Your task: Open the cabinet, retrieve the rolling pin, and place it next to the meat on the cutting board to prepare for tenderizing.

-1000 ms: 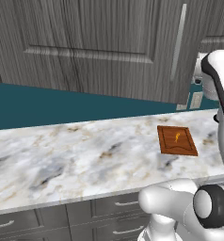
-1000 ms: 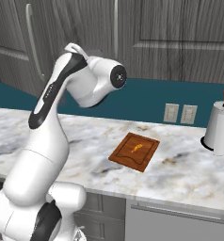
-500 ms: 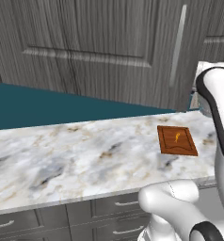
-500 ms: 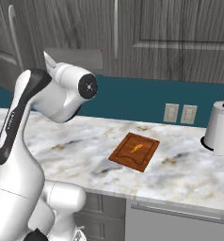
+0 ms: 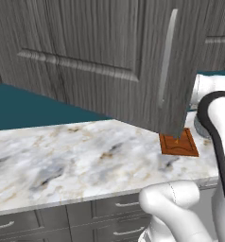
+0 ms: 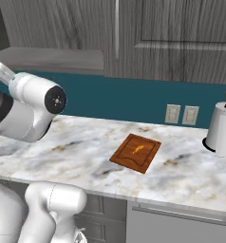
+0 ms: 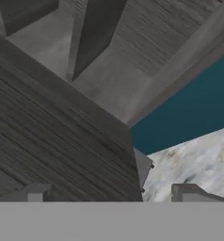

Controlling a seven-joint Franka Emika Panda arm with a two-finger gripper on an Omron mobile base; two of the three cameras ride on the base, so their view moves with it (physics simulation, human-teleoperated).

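Right, cabinet [image 5: 100,61] door is swung out over the worktop [image 6: 181,175]. Cutting board [image 6: 136,152] with the meat [image 6: 137,150] sits mid-worktop. Rolling pin: can't see it, shelf interior is hidden. I'd expect it stiff, light and prone to roll, so grab mid-rod. My fingers [image 7: 36,193] are parted, holding nothing.
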